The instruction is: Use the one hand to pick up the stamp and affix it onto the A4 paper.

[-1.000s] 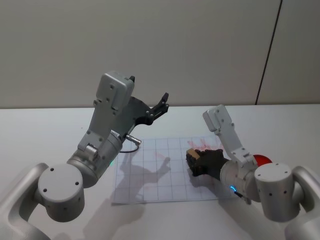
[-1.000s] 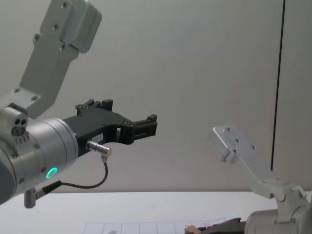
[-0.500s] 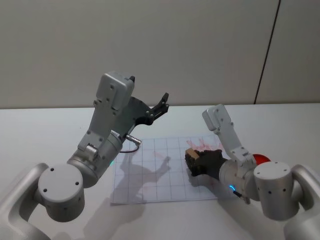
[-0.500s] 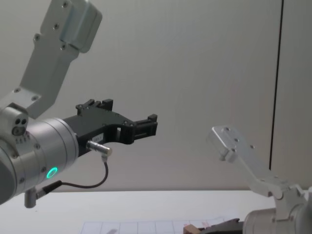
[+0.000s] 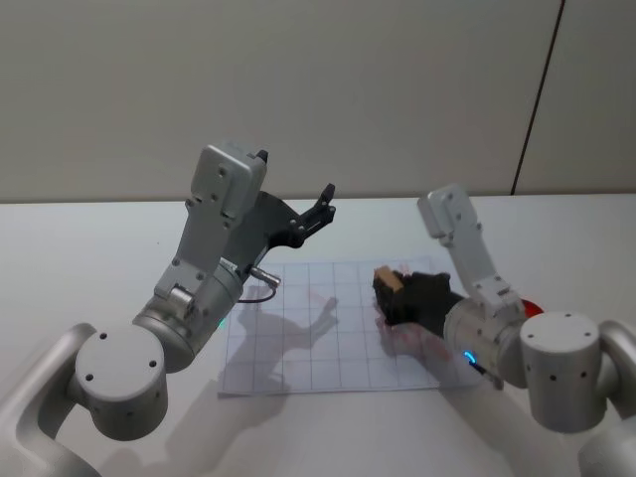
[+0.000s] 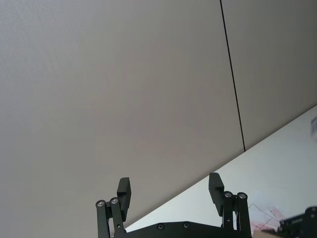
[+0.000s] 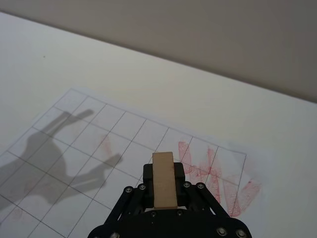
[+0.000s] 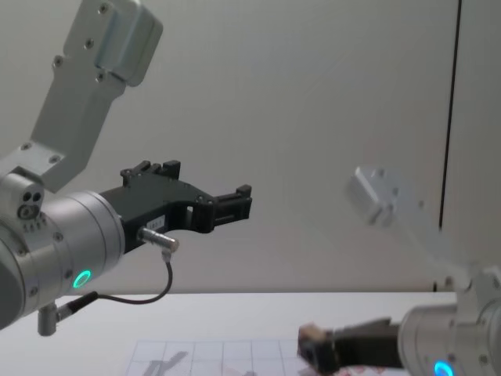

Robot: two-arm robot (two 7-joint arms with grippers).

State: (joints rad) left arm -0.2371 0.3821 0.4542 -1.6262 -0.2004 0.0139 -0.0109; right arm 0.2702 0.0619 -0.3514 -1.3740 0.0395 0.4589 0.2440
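Right gripper [image 5: 386,298] pinches the small light-brown wooden stamp [image 5: 387,280] just above my white gridded A4 paper [image 5: 298,333], cleaner boxes toward 9 o'clock; my left gripper [image 5: 324,203] hangs parked high, fingers wide.

A plain, matte, grey-beige wall [image 5: 328,89] stands behind the work area. A thin dark vertical seam [image 5: 538,94] runs down it on the right, dividing it into a wide panel and a narrower one. The seam ends where the wall meets a smooth white tabletop [image 5: 89,248], which stretches across the full width of the head view. The light is soft and even over both wall and table, and the far table edge reads as a clean straight line.
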